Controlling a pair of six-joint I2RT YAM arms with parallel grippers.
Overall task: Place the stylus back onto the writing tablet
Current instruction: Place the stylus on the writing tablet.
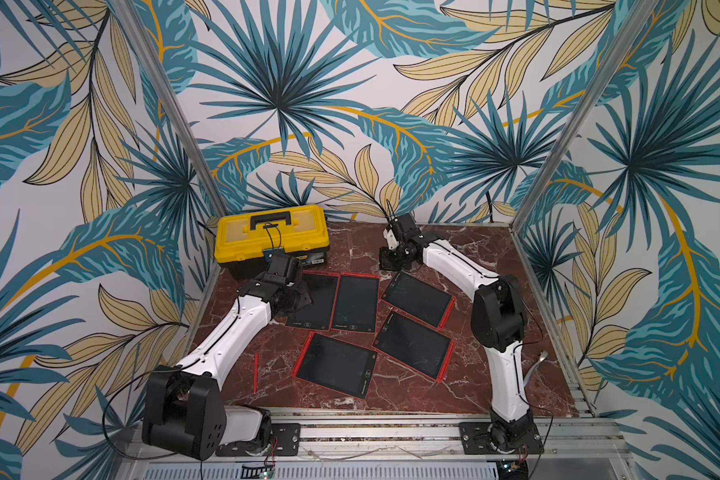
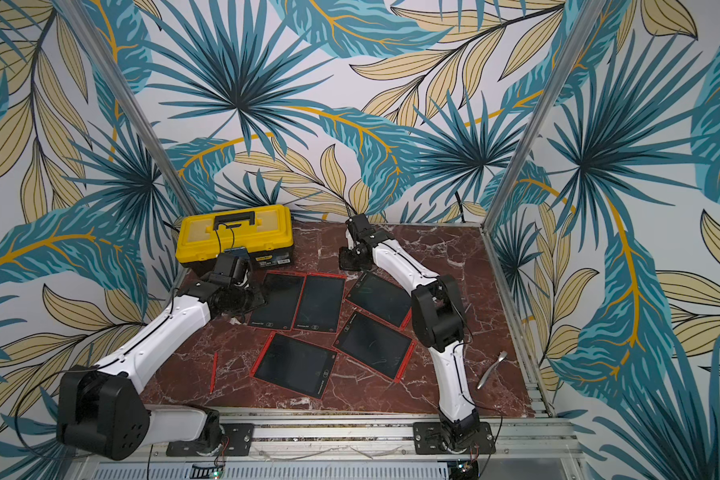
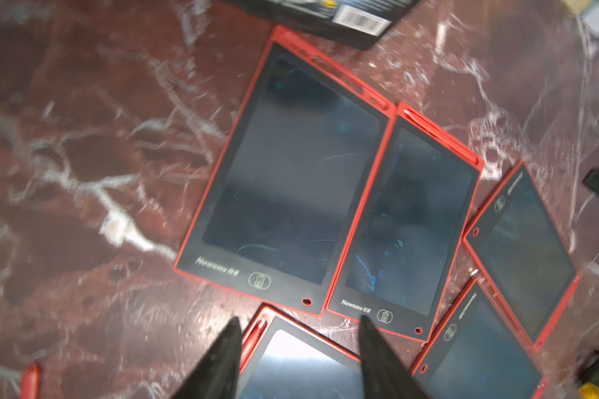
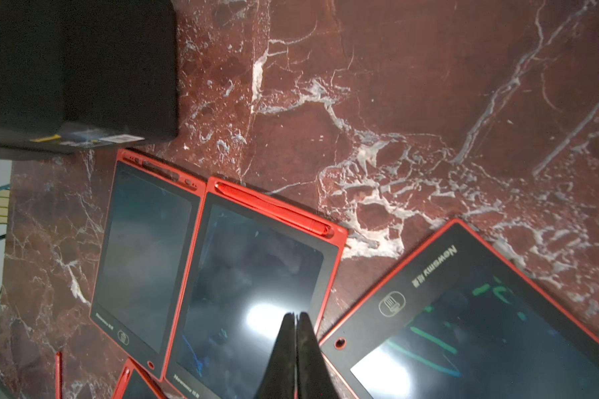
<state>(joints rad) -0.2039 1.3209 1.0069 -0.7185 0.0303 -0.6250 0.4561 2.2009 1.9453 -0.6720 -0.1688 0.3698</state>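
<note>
Stylus (image 1: 255, 372) lies front-to-back near the surface's (image 1: 391, 399) front-left corner; our left tool (image 3: 298, 321), nearer, gapes empty, right tool (image 4: 295, 313) clenched empty.

Left arm (image 1: 229, 336) and right arm (image 1: 506, 382): smooth white link shells, bulky black joint housings, thin black cables along the shells, small dark screws; black base plates (image 1: 470, 436); black tapered tool fingers (image 3: 218, 362).
</note>
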